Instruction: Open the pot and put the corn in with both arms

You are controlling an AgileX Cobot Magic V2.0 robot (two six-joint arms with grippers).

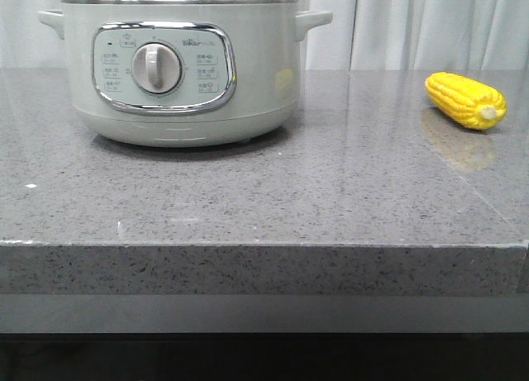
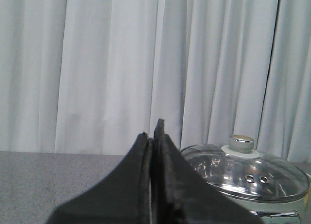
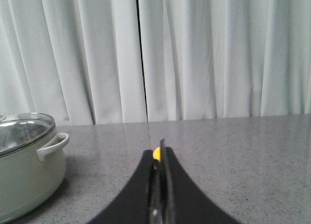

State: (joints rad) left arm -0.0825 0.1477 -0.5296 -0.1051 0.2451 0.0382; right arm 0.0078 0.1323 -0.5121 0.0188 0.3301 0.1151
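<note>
Both the left gripper [image 2: 154, 129] and right gripper [image 3: 159, 147] are pressed closed, empty. The glass lid [image 2: 245, 173] is seated on the pot [image 1: 180, 71]; the corn [image 1: 465, 100] is lying well apart. Lid removal is judged next, requiring opened jaws at the knob [image 2: 241, 142].

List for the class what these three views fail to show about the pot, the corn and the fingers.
- Pot: the front view's top edge cuts off its lid.
- Pot interior: left wrist view, reflections on the glass lid hide any contents.
- Corn: right wrist view, all but a yellow sliver hidden behind the right fingers.
- Panel labels: front view, too small to read.
- Arms: absent from the front view.
</note>
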